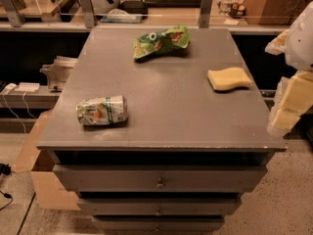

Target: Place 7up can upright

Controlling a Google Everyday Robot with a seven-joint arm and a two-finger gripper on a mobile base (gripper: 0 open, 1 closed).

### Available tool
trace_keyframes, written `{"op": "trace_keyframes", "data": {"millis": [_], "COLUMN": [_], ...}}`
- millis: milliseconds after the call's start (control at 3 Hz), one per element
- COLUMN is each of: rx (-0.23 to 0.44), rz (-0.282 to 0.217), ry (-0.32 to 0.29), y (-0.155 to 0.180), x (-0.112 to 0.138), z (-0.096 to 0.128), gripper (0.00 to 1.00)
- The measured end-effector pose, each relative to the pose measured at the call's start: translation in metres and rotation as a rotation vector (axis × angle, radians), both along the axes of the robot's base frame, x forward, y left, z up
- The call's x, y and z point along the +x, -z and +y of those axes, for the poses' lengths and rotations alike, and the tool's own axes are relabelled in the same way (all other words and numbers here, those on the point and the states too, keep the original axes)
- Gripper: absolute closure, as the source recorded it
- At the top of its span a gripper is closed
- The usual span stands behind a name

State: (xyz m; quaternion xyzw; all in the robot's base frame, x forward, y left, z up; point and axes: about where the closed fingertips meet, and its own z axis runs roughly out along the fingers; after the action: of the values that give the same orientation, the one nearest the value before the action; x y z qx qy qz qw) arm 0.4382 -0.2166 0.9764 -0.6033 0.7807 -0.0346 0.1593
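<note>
The gripper is seen only as pale, blocky shapes at the right edge of the view, held off the side of the grey cabinet top and clear of everything on it. Whether it is spread or pressed together cannot be told, and nothing is seen to be held in it.

Nearest to the gripper, just inward from it, a yellow sponge is laid flat. Further from it, toward the back of the top, a crumpled green and orange snack bag is left lying. Furthest from the gripper, across the whole width of the top and near the front edge, the 7up can is found on its side, its long axis running roughly toward the gripper; the task is judged not yet begun. A long reach past the sponge is judged to be needed, and a can on its side may be set rolling if nudged.

Green bands and orange marks are made out on the can, but no lettering can be read there or on the bag.

Below the top, drawers are kept shut.
</note>
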Motion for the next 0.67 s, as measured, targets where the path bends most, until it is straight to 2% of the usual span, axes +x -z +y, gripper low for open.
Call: {"op": "trace_keyframes", "data": {"millis": [333,667], "rx": [-0.001,-0.041], "rz": [-0.003,-0.007], "ry": [-0.002,-0.107], "y": [-0.001,-0.006], "x": [0.0,0.019], "z": [0.001,0.04], "gripper": [0.0,0.0]}}
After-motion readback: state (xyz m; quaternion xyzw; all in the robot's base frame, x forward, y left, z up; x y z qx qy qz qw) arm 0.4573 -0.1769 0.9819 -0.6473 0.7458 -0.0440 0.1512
